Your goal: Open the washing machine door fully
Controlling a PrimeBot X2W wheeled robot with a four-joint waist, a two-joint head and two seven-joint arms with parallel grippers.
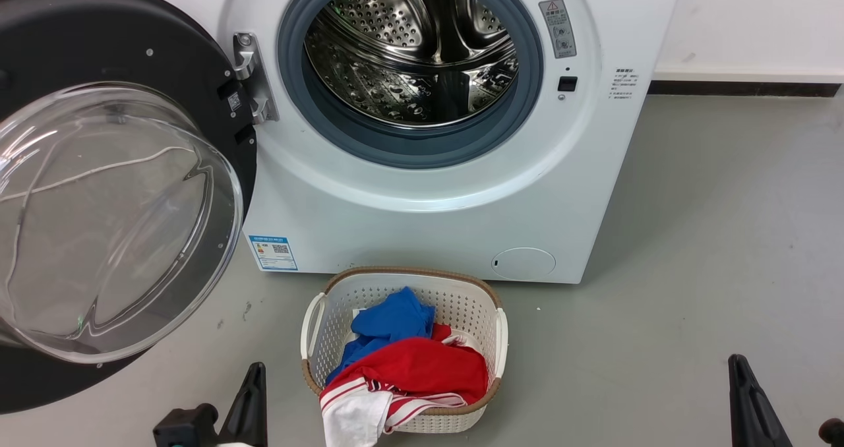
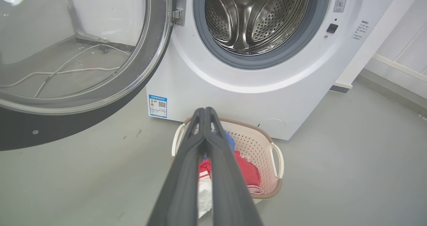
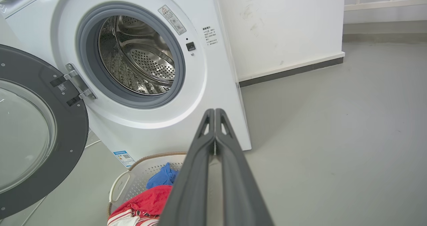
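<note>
Fingers [image 2: 186,176] of the left gripper [image 2: 204,111], 2 long dark blades, lie pressed together with nothing between them. The right gripper [image 3: 214,112] matches it: its 2 fingers [image 3: 193,179] meet tip to tip, empty. Neither gripper touches anything.

A large round glossy black washing machine door with a bulging clear bowl-shaped window [image 1: 112,223] stands swung wide out to the left of the white front-loading washing machine [image 1: 422,223]. It hangs on a metal hinge [image 1: 254,78], its inner side and window bulge turned toward the head camera. The perforated steel drum [image 1: 409,51] lies fully exposed inside the grey rubber ring [image 1: 422,147].

On the grey floor [image 1: 692,269], just in front of the machine, sits a white perforated plastic basket with a brown woven rim [image 1: 488,302]. It holds a blue cloth [image 1: 392,318] and a red cloth [image 1: 415,368]. A red-and-white striped piece [image 1: 356,414] spills over its near rim.
</note>
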